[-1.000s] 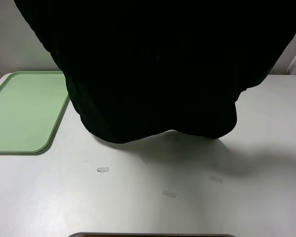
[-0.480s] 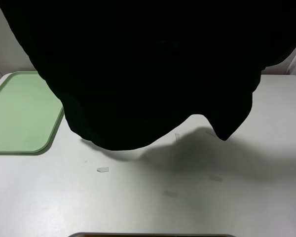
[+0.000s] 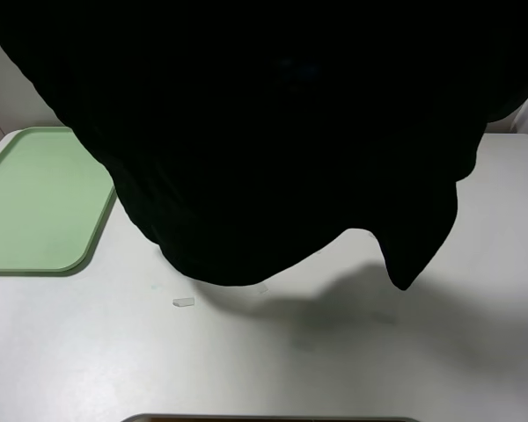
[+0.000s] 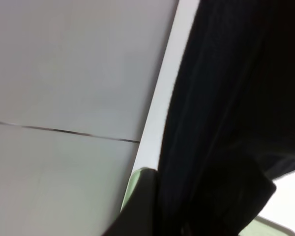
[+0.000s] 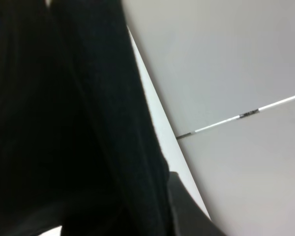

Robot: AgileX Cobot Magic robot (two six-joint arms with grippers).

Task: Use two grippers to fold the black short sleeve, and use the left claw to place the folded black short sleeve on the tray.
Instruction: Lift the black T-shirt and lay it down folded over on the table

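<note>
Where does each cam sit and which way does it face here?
Exterior high: mounted high, looking down at the white table; hanging black short sleeve fills the top, tray at left; no arm shows.
Left wrist: on the left arm, facing a pale seamed surface past the black short sleeve; left claw unclear.
Right wrist: on the right arm, similar view; right claw unclear.
Shared: all show the black short sleeve; exterior and left wrist both show the tray.

No lettering, label or number can be read on the black short sleeve [image 3: 273, 132] or anywhere else
</note>
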